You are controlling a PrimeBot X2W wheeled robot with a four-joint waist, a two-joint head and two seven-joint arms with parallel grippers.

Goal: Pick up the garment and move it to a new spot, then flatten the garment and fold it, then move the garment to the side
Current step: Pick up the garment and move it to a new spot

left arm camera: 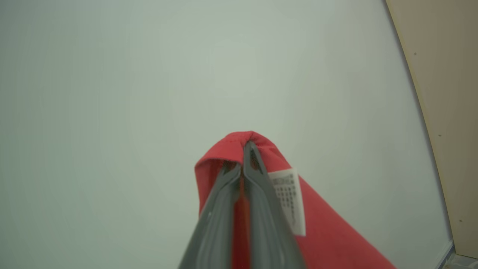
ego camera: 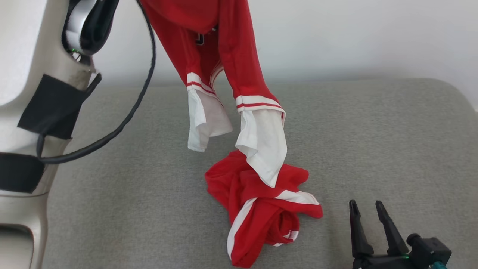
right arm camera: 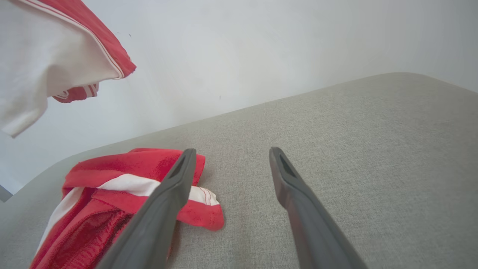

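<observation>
grey fabric worktop (ego camera: 373, 130): my left pincer (left arm camera: 243, 151) clamps the garment (ego camera: 269, 220) aloft; my open right pincer (ego camera: 366, 206) waits right of another garment's heap.

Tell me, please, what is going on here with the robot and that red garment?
The robot is lifting the garment off the grey padded surface. Its left gripper is shut on a fold of red cloth near the label and holds it high, so the white sleeve ends dangle. Another red garment lies bunched on the surface. The right gripper is open and holds nothing, low and apart to the right of that heap.
</observation>
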